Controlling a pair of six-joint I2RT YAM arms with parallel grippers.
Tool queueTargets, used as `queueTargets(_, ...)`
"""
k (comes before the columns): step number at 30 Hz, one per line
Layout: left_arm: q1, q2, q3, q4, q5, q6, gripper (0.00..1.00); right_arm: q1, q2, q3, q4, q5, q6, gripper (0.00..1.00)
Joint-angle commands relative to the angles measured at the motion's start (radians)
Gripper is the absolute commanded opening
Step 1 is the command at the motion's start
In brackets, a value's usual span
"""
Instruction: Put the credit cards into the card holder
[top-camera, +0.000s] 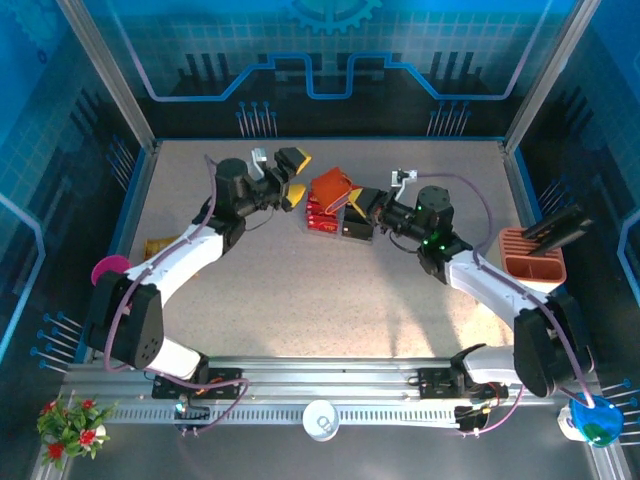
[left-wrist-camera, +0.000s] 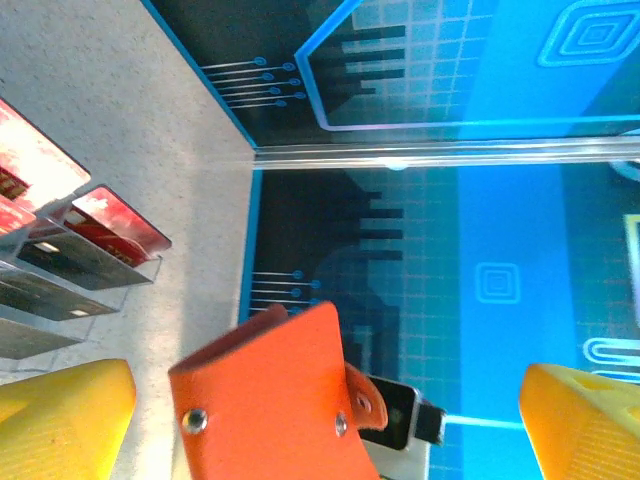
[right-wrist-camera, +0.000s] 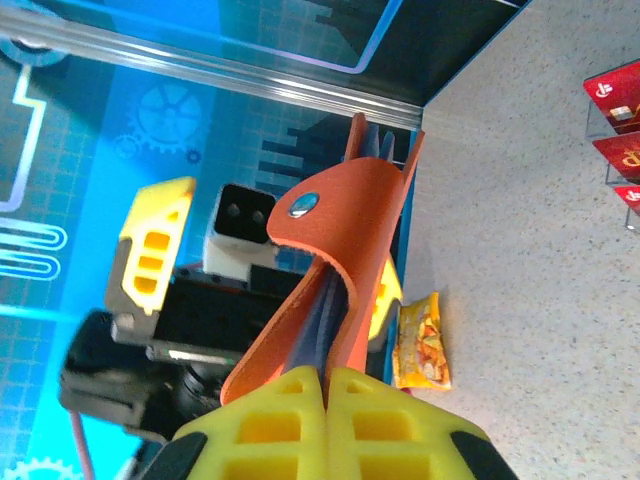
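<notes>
Print on red cards (left-wrist-camera: 120, 225) illegible, card holder (right-wrist-camera: 330, 235) pinched in right hand (right-wrist-camera: 328, 378)

Top view: high above and behind the arm bases, looking down and forward; the whole table (top-camera: 300, 300) fills mid-frame, back wall along the top.
Left wrist view: very near, facing the right side wall; left gripper (left-wrist-camera: 325, 415) spread to the lower corners, wallet (left-wrist-camera: 270, 400) lower centre, card tray (left-wrist-camera: 90, 260) at left edge.
Right wrist view: very near; right gripper (right-wrist-camera: 325, 385) bottom centre, left gripper behind at left.
Shared: wallet and card tray, all three views.
</notes>
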Motion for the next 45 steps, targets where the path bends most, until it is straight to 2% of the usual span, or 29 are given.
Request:
queueTargets(1, -0.013, -0.022, 0.184, -0.38, 0.03, 0.236, 0.99, -0.009, -0.057, 0.0, -0.123, 0.02, -0.153, 0.0)
queueTargets(6, -0.06, 0.062, 0.431, -0.775, -0.052, 0.396, 0.99, 0.001, -0.099, 0.005, -0.218, 0.037, -0.277, 0.0)
queueTargets(12, -0.112, 0.171, 0.642, -1.076, -0.156, 0.489, 0.99, 0.019, -0.124, 0.009, -0.293, 0.045, -0.392, 0.0)
queueTargets(16, -0.133, 0.233, 0.731, -1.189, -0.188, 0.532, 0.99, 0.043, -0.125, 0.03, -0.333, 0.05, -0.453, 0.0)
queueTargets(21, -0.149, 0.263, 0.764, -1.217, -0.205, 0.544, 0.99, 0.074, -0.116, 0.065, -0.383, 0.064, -0.504, 0.0)
queueTargets(36, -0.193, 0.335, 0.769, -1.211, -0.23, 0.541, 0.99, 0.099, -0.094, 0.1, -0.408, 0.072, -0.531, 0.0)
queueTargets(45, -0.199, 0.318, 0.695, -1.214, -0.244, 0.555, 0.99, 0.098, -0.116, 0.081, -0.441, 0.13, -0.534, 0.0)
